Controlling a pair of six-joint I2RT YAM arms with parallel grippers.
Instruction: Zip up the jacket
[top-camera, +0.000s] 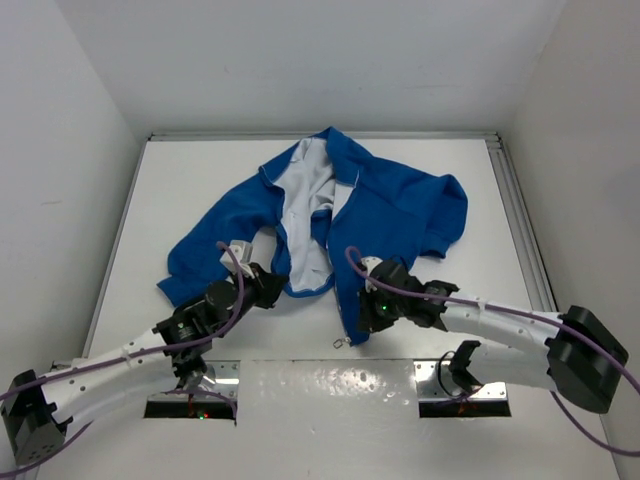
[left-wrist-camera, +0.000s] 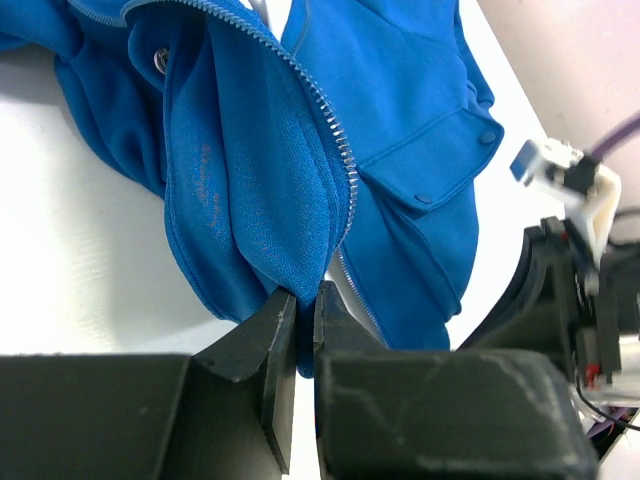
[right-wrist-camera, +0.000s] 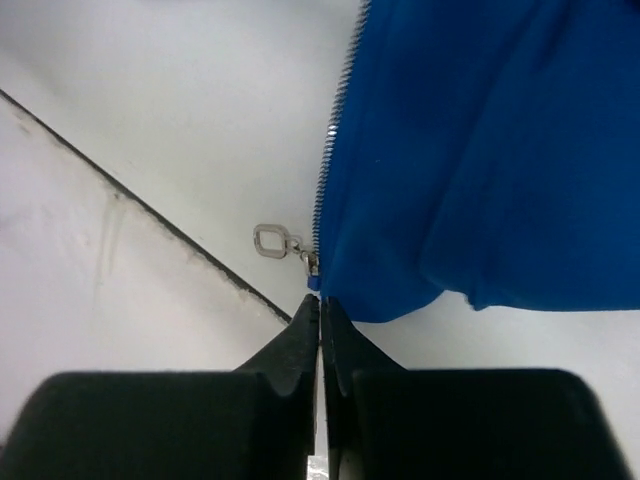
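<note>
The blue jacket (top-camera: 390, 215) lies open and rumpled mid-table, its white lining (top-camera: 300, 185) showing. My left gripper (top-camera: 272, 287) is shut on a fold of the left front panel's lower edge; blue cloth sits between its jaws in the left wrist view (left-wrist-camera: 303, 300), next to the silver zipper teeth (left-wrist-camera: 330, 130). My right gripper (top-camera: 362, 322) is shut, its tips (right-wrist-camera: 320, 300) touching the bottom corner of the right panel (right-wrist-camera: 480, 150). I see no cloth between them. The zipper slider's ring pull (right-wrist-camera: 272, 240) lies just left of that corner, also in the top view (top-camera: 340, 343).
White walls enclose the table on three sides, with a metal rail (top-camera: 520, 210) along the right. A shiny plate (top-camera: 330, 385) lies at the near edge; its dark seam (right-wrist-camera: 150, 210) runs close to the ring pull. The right arm (left-wrist-camera: 570, 300) stands close beside my left gripper.
</note>
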